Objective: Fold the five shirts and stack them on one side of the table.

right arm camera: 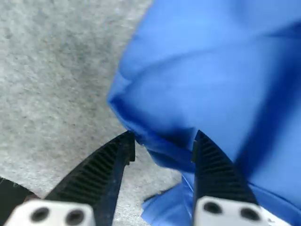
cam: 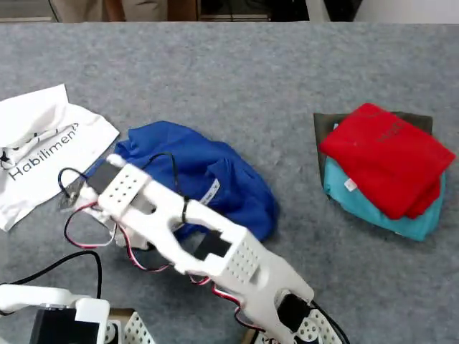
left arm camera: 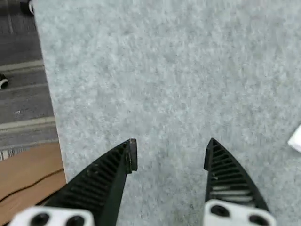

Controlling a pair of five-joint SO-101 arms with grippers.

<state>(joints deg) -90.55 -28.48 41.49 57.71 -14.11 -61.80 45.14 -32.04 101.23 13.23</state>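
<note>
Broadly, I'm looking at a grey felt-covered table [cam: 237,79] with the shirts spread over it. The biggest item is the blue shirt [cam: 215,179], lying crumpled and unfolded left of centre. Next is the white shirt [cam: 43,143] with dark lettering, loosely flat at the table's left edge, just beside the blue one. Well apart on the right sits the stack: a folded red shirt [cam: 387,154] on top, a teal shirt [cam: 405,223] under it showing along the near and left sides, and beneath both a dark corner [cam: 326,123] that I take for an olive shirt, though too little of it shows to be sure.

My right arm [cam: 215,244] stretches from the near edge diagonally across the near-left part of the blue shirt. Its wrist camera shows the right gripper [right arm camera: 162,146] released, black fingers spread, with the folded edge of the blue shirt [right arm camera: 211,70] between the tips and nothing grasped.

My left arm [cam: 43,304] sits at the near-left corner. The left gripper [left arm camera: 170,155] is released too, fingers wide apart above bare felt near the table's edge.
</note>
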